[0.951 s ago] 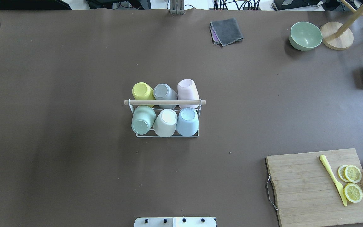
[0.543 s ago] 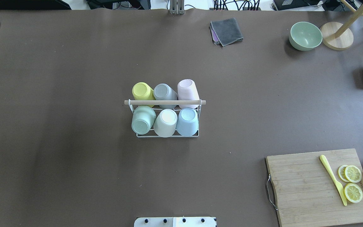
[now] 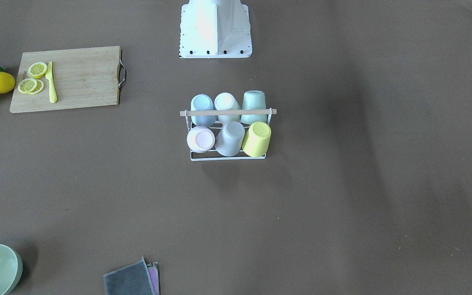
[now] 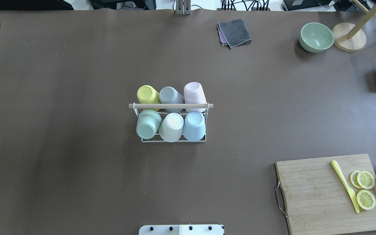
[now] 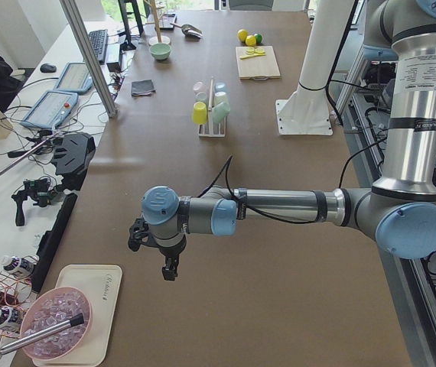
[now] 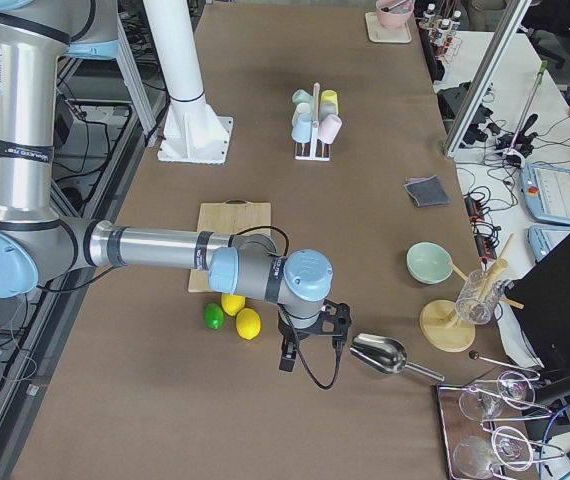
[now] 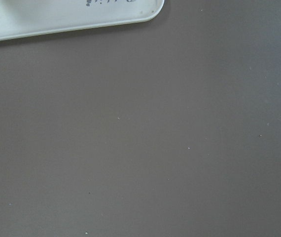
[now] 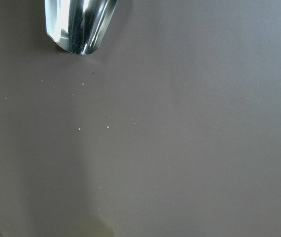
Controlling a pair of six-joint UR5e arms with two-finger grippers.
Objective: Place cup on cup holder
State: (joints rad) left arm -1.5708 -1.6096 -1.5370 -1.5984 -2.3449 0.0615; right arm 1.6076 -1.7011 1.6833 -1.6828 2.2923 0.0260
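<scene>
The cup holder [image 4: 171, 105], a white wire rack with a light wooden rod on top, stands mid-table; it also shows in the front-facing view [image 3: 228, 112]. Several cups sit upside down on its prongs, among them a yellow cup [image 4: 147, 94], a pink cup [image 4: 194, 93] and a blue cup [image 4: 194, 125]. My left gripper [image 5: 170, 271] hangs over bare table far off at the left end, near a white tray [image 5: 76, 306]. My right gripper [image 6: 287, 358] hangs at the right end beside a metal scoop [image 6: 380, 355]. I cannot tell whether either is open or shut.
A wooden cutting board [image 4: 318, 195] with lemon slices [image 4: 366, 189] and a yellow knife [image 4: 344, 186] lies near right. A green bowl [image 4: 316, 37], a grey cloth [image 4: 234, 32] and a wooden stand [image 4: 349, 37] sit at the far edge. Lemons [image 6: 240, 315] lie beside the right arm.
</scene>
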